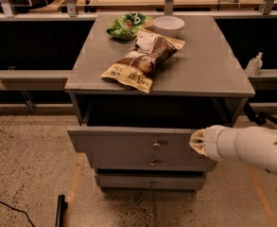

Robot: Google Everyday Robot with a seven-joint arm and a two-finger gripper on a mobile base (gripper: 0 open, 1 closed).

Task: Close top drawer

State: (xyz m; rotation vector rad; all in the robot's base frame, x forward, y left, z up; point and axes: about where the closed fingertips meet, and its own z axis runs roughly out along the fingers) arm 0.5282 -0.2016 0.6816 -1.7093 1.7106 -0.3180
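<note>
My white gripper [197,142] is sitting at the right end of the grey wooden top drawer [114,141], mid-frame; it is shut. In the upper centre, one brown crinkled snack bag [142,60], one green bag [126,26] and one white round bowl [168,25] are lying on the grey cabinet top [209,65].

Grey top drawer [124,143] (silver knob [156,145]), cream gripper [196,142] at its right end, brown-yellow bag [142,60]

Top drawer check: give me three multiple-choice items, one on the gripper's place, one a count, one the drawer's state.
1. Where is the gripper?
A) at the right end of the top drawer
B) at its left end
C) underneath it
2. How many drawer knobs show?
A) one
B) three
C) five
3. The top drawer is:
A) flush shut
B) partly out
C) removed
Answers: 1 A, it sits at the front panel's right end; 2 B, one on each front; 3 B, a dark gap shows behind its front.
</note>
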